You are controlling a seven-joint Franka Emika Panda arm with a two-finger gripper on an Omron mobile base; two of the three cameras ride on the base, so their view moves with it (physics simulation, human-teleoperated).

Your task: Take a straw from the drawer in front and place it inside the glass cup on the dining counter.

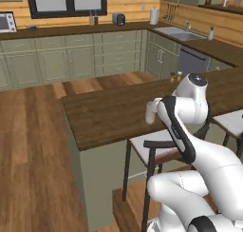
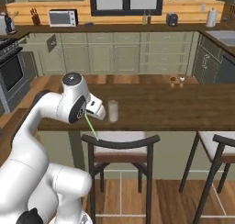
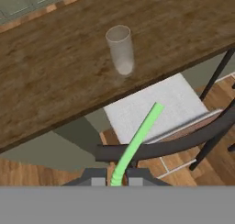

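Note:
The light-green straw (image 3: pixel 137 142) is clamped at its ribbed end between my gripper's (image 3: pixel 114 177) shut fingers. Its free end points out over a stool seat, short of the counter edge. In the right base view the straw (image 2: pixel 91 126) hangs down and to the right from the gripper (image 2: pixel 88 114), just left of the glass cup (image 2: pixel 113 111). The clear glass cup (image 3: pixel 121 50) stands upright and empty near the front edge of the dark-brown dining counter (image 3: pixel 55 67). From the left base view the glass cup (image 1: pixel 150 111) shows beside my arm. The drawer is open in the back cabinets, at the left of the right base view.
A bar stool (image 2: pixel 120 142) with a pale cushion and a dark curved backrest (image 3: pixel 174 147) stands under the counter edge, right below the straw. A second stool (image 2: pixel 220 145) stands to the right. Two small shakers (image 2: pixel 176 81) sit at the counter's far side.

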